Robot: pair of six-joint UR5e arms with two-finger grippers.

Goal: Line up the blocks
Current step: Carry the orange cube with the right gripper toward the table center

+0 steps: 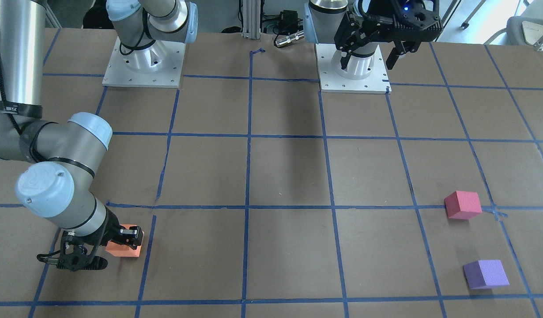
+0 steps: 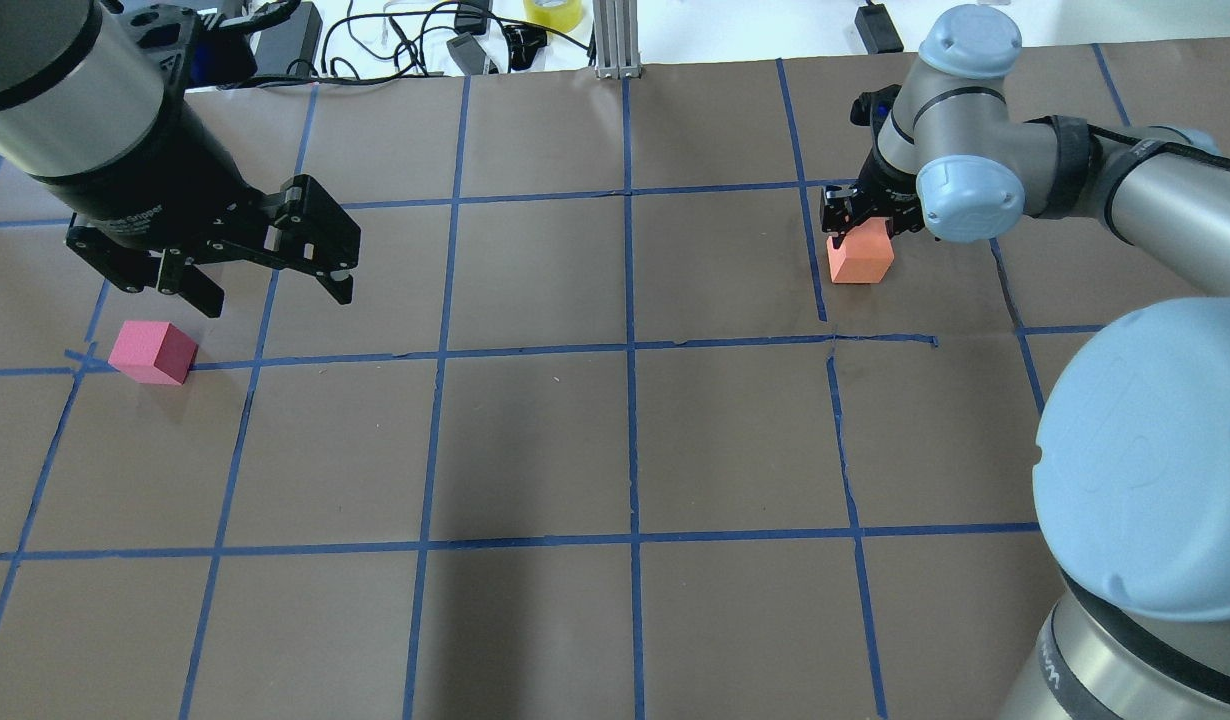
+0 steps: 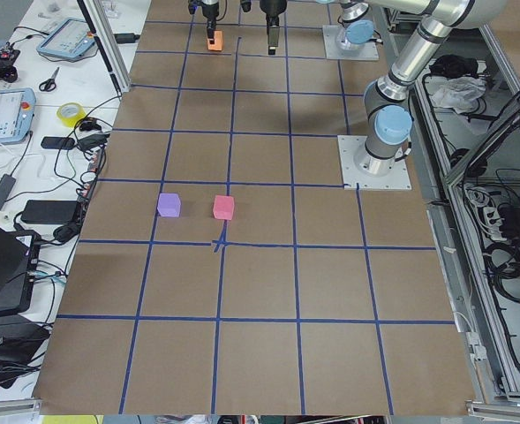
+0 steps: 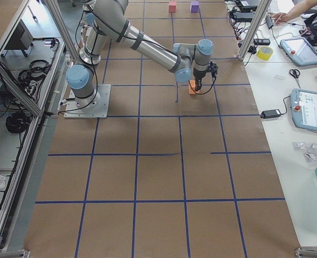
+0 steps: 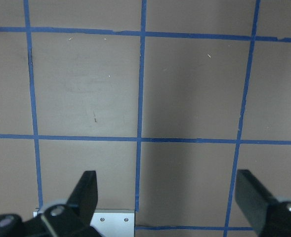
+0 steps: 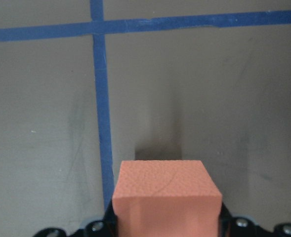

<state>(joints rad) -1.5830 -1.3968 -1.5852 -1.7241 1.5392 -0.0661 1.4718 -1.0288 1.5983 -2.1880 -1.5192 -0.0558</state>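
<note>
My right gripper [image 1: 121, 245] is shut on the orange block [image 1: 126, 249], at or just above the table; I cannot tell which. The orange block fills the bottom of the right wrist view [image 6: 165, 197] and shows in the overhead view [image 2: 860, 257]. The pinkish-red block [image 1: 462, 205] lies on the table on a blue tape line, and also shows in the overhead view [image 2: 155, 352]. The purple block [image 1: 485, 274] lies beside it, apart from it, and is hidden in the overhead view. My left gripper [image 2: 265, 285] hangs open and empty, high above the table.
Both arms' white base plates [image 1: 143, 66] [image 1: 353, 73] are bolted to the brown table, which is marked with a blue tape grid [image 1: 247, 176]. Cables and a yellow tape roll [image 2: 553, 12] lie past the far edge. Tablets and tools sit on the side bench [image 3: 3, 115].
</note>
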